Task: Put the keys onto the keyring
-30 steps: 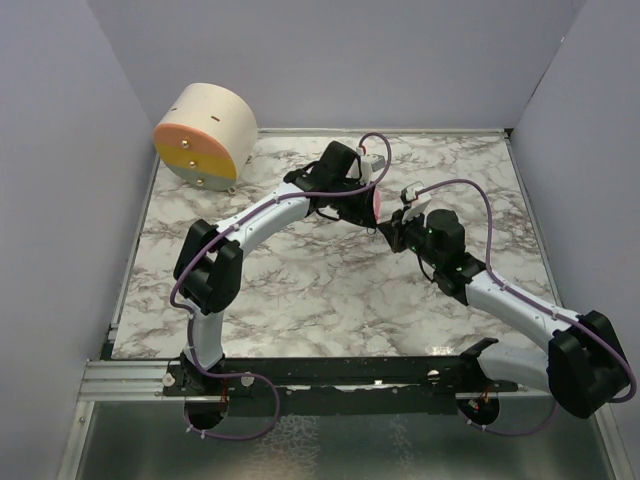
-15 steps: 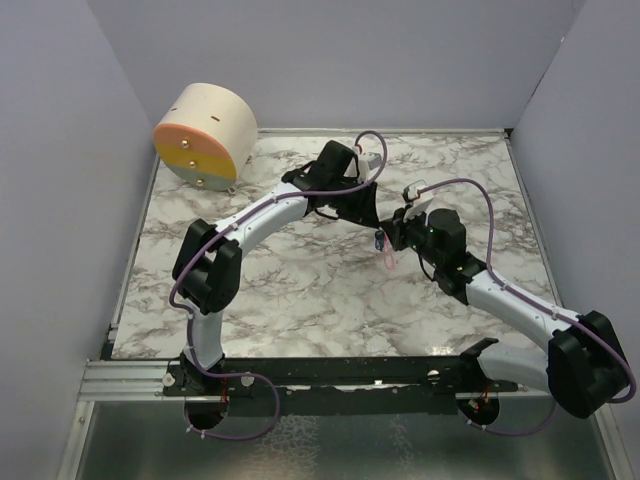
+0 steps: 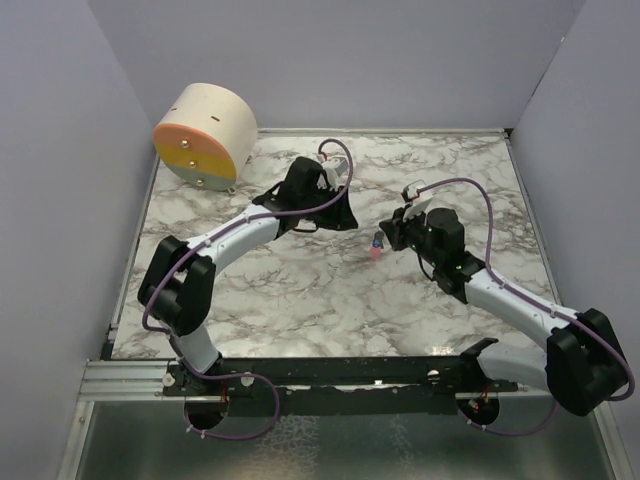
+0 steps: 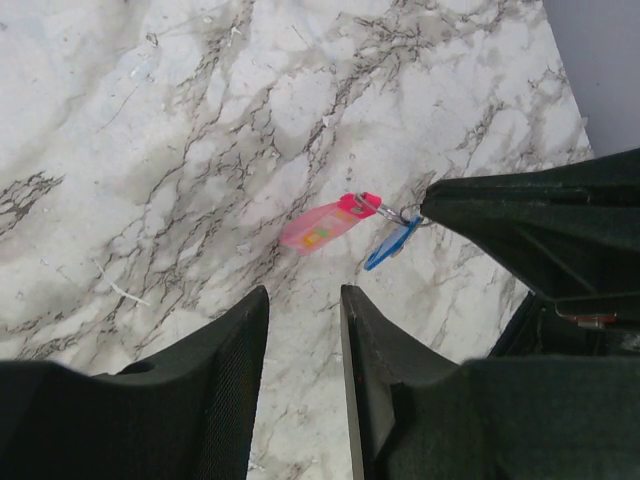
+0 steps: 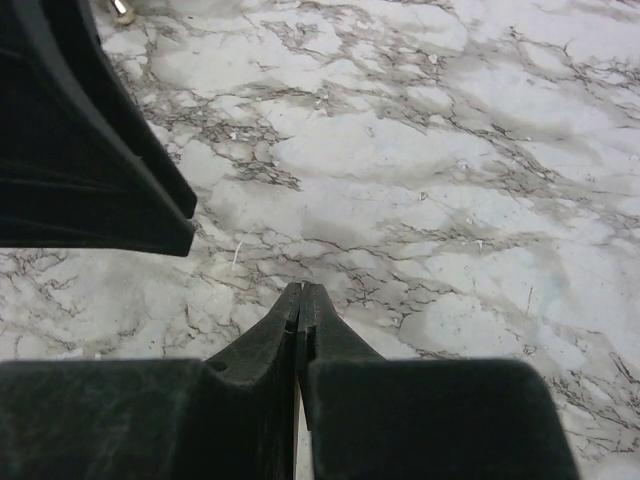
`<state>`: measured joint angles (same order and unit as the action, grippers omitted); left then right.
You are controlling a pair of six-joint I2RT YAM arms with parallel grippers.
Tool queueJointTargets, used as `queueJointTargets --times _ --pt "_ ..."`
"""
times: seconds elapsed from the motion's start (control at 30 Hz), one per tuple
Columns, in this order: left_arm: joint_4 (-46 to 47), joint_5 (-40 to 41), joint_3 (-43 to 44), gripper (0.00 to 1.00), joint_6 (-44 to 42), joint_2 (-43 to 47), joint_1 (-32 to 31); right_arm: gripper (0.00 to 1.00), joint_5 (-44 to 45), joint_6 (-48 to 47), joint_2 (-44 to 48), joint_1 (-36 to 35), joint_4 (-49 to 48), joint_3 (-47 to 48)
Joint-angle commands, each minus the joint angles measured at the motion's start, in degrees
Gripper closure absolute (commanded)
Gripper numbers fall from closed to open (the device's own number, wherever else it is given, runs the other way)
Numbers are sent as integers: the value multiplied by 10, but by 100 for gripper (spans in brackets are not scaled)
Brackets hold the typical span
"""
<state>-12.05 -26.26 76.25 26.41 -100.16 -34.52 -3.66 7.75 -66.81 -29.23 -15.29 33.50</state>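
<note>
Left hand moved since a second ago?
Yes. The left hand has drawn back leftward, toward the round beige-and-orange drum, away from the right hand.

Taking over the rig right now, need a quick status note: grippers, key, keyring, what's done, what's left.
Left gripper: open, empty.
Right gripper: shut on the keyring, pinching its metal ring.
The pink tag and the blue key both hang from that ring.
Done: key looks threaded on.
Left: confirm it is on, then set the keyring down.
</note>
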Motion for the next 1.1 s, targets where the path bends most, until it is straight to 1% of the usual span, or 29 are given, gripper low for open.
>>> queueJointTargets --times 0.0,0.23,0.3,0.43,0.53,0.7,0.8,0.93,1.0,1.07 --pt "175 49 -101 64 13 81 -4 99 -14 9 -10 1 -6 21" --pt "294 153 -212 63 -82 158 -25 99 -54 17 -15 1 7 35" --pt "314 184 -233 63 -119 166 -33 99 -62 20 -14 2 14 42" --pt "375 225 -270 63 -158 168 -49 99 -73 28 -12 1 37 59" --pt "394 240 -282 63 -169 167 -56 99 -71 28 -9 1 48 64" --pt "398 269 -298 63 -157 177 -56 98 -50 31 -28 1 72 74" --pt "399 310 -312 63 -134 192 -56 87 -50 30 -63 1 111 99" --pt "399 326 -332 63 -105 207 -56 79 -87 31 -114 1 137 124" --pt "398 331 -338 63 -93 208 -56 73 -105 30 -132 -1 144 132" --pt "399 345 -347 64 -79 211 -56 67 -100 25 -145 -8 154 139"
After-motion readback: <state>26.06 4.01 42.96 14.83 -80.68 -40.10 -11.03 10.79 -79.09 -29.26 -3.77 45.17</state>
